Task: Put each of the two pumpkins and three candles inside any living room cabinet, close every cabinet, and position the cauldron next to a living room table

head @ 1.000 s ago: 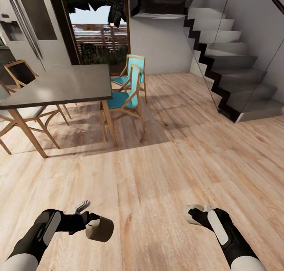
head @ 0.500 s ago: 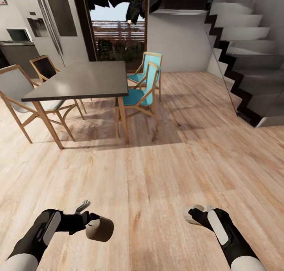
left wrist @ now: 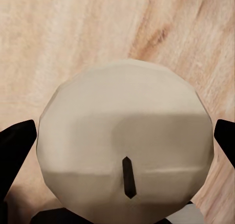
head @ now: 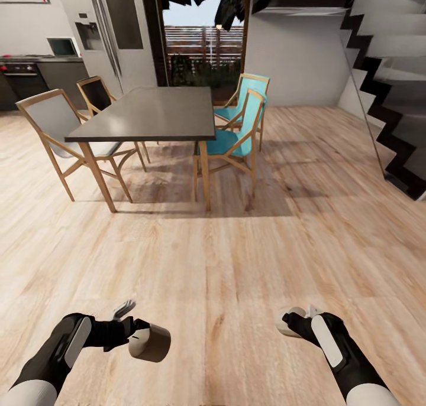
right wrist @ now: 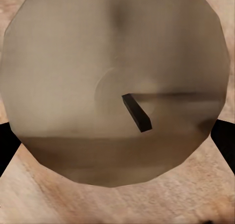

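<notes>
Candles in both hands: carry them steady to the cabinet

Candles are what this moment turns on: the left hand (head: pixel 139 335) is clamped on one candle (head: pixel 150 343), lying sideways with its flat wick end facing out, and the right hand (head: pixel 294 321) grips a second candle (head: pixel 288 322), mostly hidden behind the fingers in the head view. In the left wrist view the pale top of that candle (left wrist: pixel 125 155) sits between two dark fingertips (left wrist: pixel 17 145), wick showing; in the right wrist view the other candle (right wrist: pixel 115 87) sits likewise between dark pads at either side.

Both arms hang low over the wooden floor (head: pixel 225 264), with nothing near them. Ahead stands a dark dining table (head: pixel 148 113) ringed by wooden chairs, two with teal seats (head: pixel 228 141), a glass door behind, a staircase (head: pixel 390 98) to the right and kitchen units far left.

This looks like a transit stretch, the loads secured and no cabinet yet visible. To do it well:
- keep both grips firm and the arms tucked and level, since a short smooth cylinder held by its sides could slip if jolted
- steer wide of the chair legs and the stair edge
- bring the base to a stop squarely facing the cabinet before reaching with either arm
</notes>
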### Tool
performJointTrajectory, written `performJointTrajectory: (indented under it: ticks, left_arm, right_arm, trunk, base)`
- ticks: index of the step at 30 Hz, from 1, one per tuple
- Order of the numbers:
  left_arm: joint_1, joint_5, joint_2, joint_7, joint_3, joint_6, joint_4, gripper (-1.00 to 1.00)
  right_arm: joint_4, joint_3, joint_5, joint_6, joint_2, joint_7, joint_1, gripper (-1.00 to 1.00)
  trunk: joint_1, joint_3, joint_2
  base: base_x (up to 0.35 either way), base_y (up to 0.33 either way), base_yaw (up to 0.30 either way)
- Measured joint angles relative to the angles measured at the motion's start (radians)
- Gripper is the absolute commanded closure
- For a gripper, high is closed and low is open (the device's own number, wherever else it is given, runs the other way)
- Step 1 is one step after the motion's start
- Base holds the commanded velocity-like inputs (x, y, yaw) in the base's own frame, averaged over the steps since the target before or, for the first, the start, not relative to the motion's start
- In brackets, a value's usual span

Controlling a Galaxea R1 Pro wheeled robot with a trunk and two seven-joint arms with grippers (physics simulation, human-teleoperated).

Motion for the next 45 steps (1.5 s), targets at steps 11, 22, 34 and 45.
performJointTrajectory:
  ticks: [11,22,34,45]
  left_arm:
    - [0.000,0.001,0.000,-0.001,0.000,0.000,0.000,1.00]
    - [0.000,0.002,-0.002,0.001,0.000,0.000,0.000,1.00]
    - [0.000,0.002,-0.001,-0.001,0.000,0.000,0.000,1.00]
    - [0.000,0.008,-0.002,0.001,0.000,0.001,0.000,1.00]
  right_arm:
    - [0.001,0.000,0.001,0.001,0.000,-0.002,0.000,1.00]
    - [0.001,0.000,0.001,0.001,0.000,-0.003,0.000,1.00]
    - [0.001,0.000,0.001,0.001,0.000,-0.003,0.000,1.00]
    - [0.001,0.000,0.001,0.000,0.000,-0.002,0.000,1.00]
  trunk:
    - [0.000,-0.012,0.000]
    - [0.000,-0.025,0.000]
    - [0.000,-0.039,0.000]
    - [0.000,-0.052,0.000]
  base:
    - [0.000,0.000,0.213]
    - [0.000,0.000,0.211]
    - [0.000,0.000,0.207]
    - [0.000,0.000,0.194]
